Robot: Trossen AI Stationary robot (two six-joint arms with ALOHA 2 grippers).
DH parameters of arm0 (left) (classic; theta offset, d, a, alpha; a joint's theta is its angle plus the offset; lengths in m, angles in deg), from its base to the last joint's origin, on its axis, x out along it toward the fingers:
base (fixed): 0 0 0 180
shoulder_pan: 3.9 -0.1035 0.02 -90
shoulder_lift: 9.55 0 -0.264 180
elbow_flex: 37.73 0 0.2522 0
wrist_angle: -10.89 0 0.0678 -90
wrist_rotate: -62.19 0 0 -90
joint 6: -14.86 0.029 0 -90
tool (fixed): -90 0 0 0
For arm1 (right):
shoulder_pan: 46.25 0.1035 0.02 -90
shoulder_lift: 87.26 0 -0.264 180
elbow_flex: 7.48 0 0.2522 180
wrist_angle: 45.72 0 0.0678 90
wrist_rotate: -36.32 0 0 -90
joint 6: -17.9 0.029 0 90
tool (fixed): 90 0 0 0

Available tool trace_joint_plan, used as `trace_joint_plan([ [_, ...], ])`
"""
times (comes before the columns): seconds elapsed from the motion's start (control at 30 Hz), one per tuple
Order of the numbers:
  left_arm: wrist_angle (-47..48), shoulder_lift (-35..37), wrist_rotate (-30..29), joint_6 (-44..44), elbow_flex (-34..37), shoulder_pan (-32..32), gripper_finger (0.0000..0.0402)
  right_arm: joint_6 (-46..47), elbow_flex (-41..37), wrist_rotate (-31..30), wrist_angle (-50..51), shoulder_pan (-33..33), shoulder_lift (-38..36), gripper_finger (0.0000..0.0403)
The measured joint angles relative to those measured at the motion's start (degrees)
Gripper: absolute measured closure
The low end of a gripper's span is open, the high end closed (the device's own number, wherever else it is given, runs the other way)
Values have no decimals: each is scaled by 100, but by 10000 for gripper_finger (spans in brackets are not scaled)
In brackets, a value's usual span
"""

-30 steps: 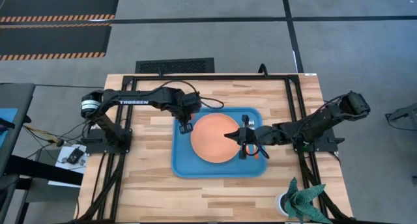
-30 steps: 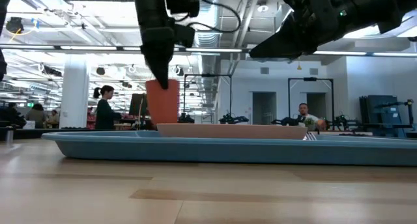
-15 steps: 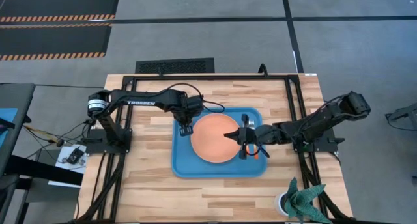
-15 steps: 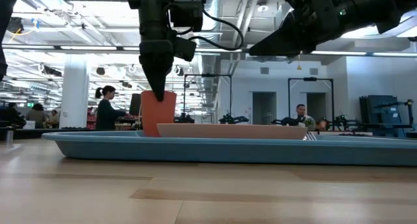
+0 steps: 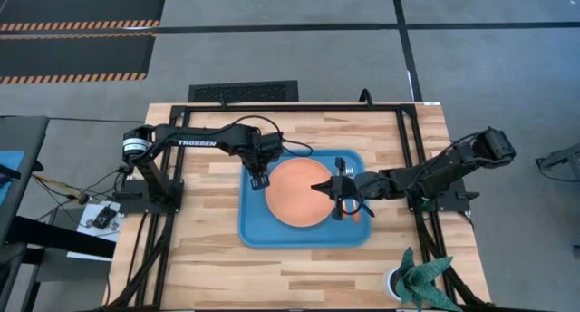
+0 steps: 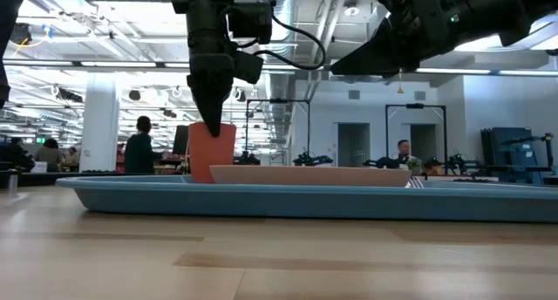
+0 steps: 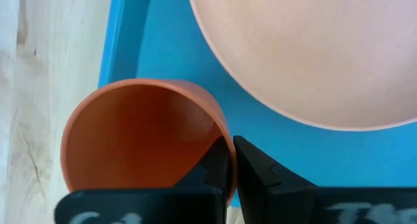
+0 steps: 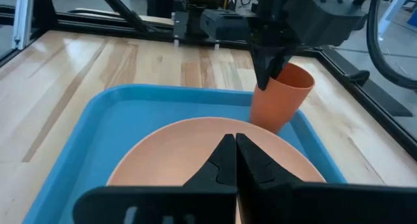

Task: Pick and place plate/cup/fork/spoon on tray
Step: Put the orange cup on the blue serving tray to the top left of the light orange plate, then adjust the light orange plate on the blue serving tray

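Setting the cup (image 6: 212, 152) on the tray (image 5: 254, 229): the left gripper (image 5: 257, 177) pinches the cup's rim, cup standing at the tray's left edge beside the plate (image 5: 296, 193), already placed. The right gripper (image 5: 319, 188) hovers pressed together over the plate. Orange-handled cutlery (image 5: 354, 211) lies on the tray's right side.

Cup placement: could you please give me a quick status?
Left claw shut on cup rim, cup on tray beside plate. Right claw shut, above plate. Nothing in the way.
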Motion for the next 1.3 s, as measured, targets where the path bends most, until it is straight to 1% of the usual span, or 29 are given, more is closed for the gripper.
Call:
trace_joint_plan([
  [0.5, 77, 0, -51, -123, 0, 0, 348, -9, 0, -9, 4, 0, 0, 396],
  [0.63, 78, 0, -221, -170, 0, 4, 332, -41, 0, -11, 4, 0, 0, 396],
  [1.07, 189, 0, -236, -221, -6, 113, 284, -105, 0, -22, 4, 0, 0, 396],
  [1.3, 638, 4, -323, -139, -441, 219, 271, -105, 0, -22, 4, 0, 0, 388],
])
